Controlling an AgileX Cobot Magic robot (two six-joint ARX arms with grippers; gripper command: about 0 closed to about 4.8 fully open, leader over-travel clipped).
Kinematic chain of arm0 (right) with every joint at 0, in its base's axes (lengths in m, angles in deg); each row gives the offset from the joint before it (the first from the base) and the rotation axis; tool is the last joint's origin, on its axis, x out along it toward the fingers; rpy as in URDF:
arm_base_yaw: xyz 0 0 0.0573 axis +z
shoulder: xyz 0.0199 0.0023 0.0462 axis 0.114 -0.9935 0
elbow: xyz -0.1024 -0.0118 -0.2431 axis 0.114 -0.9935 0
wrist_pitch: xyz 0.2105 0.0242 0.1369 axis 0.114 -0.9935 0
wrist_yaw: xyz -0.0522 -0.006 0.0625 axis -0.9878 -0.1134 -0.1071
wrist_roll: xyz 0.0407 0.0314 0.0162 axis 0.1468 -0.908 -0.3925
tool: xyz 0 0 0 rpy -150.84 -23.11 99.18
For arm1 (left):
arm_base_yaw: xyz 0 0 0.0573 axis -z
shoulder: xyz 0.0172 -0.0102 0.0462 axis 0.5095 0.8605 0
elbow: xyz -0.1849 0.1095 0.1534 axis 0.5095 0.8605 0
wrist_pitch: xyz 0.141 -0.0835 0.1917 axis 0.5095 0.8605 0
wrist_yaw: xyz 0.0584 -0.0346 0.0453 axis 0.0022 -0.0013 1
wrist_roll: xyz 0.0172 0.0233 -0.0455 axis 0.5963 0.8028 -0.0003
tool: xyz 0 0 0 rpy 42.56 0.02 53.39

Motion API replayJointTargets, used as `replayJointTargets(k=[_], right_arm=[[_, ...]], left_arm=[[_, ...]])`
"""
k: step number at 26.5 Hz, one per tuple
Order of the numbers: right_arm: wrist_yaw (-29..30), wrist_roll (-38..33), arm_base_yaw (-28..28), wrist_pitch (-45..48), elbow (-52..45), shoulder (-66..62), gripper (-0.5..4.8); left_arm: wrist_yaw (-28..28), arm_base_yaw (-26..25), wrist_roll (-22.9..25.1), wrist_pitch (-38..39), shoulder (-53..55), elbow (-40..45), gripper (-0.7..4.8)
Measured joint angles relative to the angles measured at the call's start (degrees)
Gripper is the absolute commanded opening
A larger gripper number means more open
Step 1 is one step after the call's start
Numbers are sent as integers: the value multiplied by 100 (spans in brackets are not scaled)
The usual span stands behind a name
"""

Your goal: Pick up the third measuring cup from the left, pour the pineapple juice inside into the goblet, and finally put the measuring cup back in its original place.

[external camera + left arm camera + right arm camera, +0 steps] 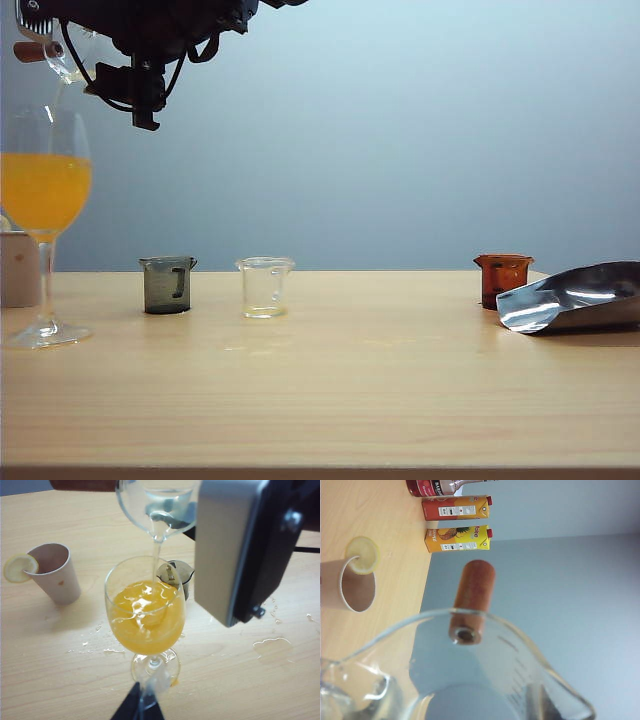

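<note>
Right gripper (75, 50), seemingly clamped on the tipped third measuring cup (157, 505), streams pineapple juice (155, 562) into goblet (145, 615); left gripper (140, 707) state unclear.

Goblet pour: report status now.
Right pincer tips third measuring cup over goblet; pale juice streaming in. Left pincer high above table, state unclear. Paper cup beside, clear of pour.

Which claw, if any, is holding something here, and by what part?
The right claw holds the clear plastic measuring cup with reddish-brown handle, tipped; the hold's place is hidden. The left claw holds nothing visible.
</note>
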Motion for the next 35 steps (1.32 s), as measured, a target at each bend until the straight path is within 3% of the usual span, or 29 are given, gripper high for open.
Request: replayJointTargets(k=[3,13,21,23,27,28,29,30,35], right_arm=[[2,81,7,0,2,0,202],[2,1506,81,-162,9,0,202],[-4,1344,76,-175,-2,0,201],[-9,817,76,-155,-2,0,201],[-323,-2157,79,461,-2,0,201],[-568,-3412,79,638,-2,0,201],[-684,-3982,72,682,-2,2,201],[-975,-5195,48,704,-2,2,201],[-1239,-8133,-160,588,2,4,202]], left_arm=[[0,0,0,0,0,0,-4],[0,0,0,0,0,0,-4],[0,0,0,0,-2,0,-4],[0,0,0,0,-2,0,-4],[0,0,0,2,-2,0,-4],[0,0,0,0,-2,0,-4],[0,0,0,0,-2,0,-4],[0,0,0,0,-2,0,-4],[0,0,0,0,-2,0,-4]])
